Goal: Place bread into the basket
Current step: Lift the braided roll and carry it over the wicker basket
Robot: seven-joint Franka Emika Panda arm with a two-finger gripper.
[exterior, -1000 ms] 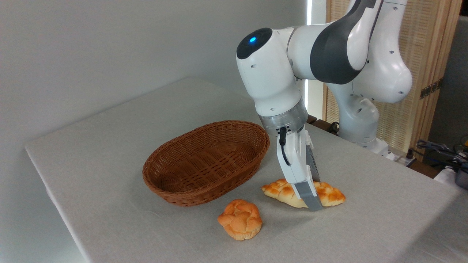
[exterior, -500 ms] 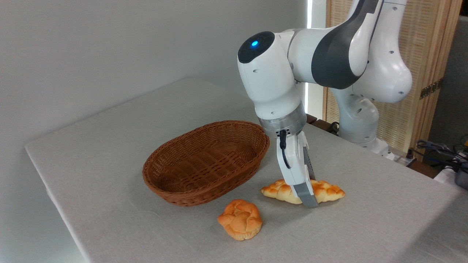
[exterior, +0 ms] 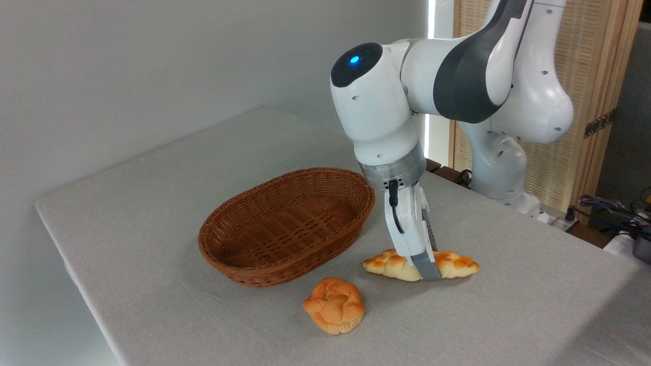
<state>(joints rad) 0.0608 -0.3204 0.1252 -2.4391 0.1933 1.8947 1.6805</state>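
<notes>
The bread [exterior: 390,264], a long braided golden loaf, lies on the table just right of the basket's near end. My gripper [exterior: 428,265] comes down over the loaf's middle, with one finger on each side. The near grey fingertip [exterior: 426,268] presses against the loaf's front side, and the far finger is mostly hidden behind it. The loaf looks pinched between the fingers while still resting on the cloth. The reddish-brown wicker basket [exterior: 264,274] stands to the left of the gripper with nothing in it.
A small round orange knotted bun [exterior: 334,305] sits in front of the basket, near the table's front. The grey cloth table [exterior: 152,203] ends in an edge at the left and front. The arm's base [exterior: 501,178] and cables are at the back right.
The near finger has moved inward against the loaf, closing the jaws on it. The loaf looks no narrower. The basket and the bun have not moved.
</notes>
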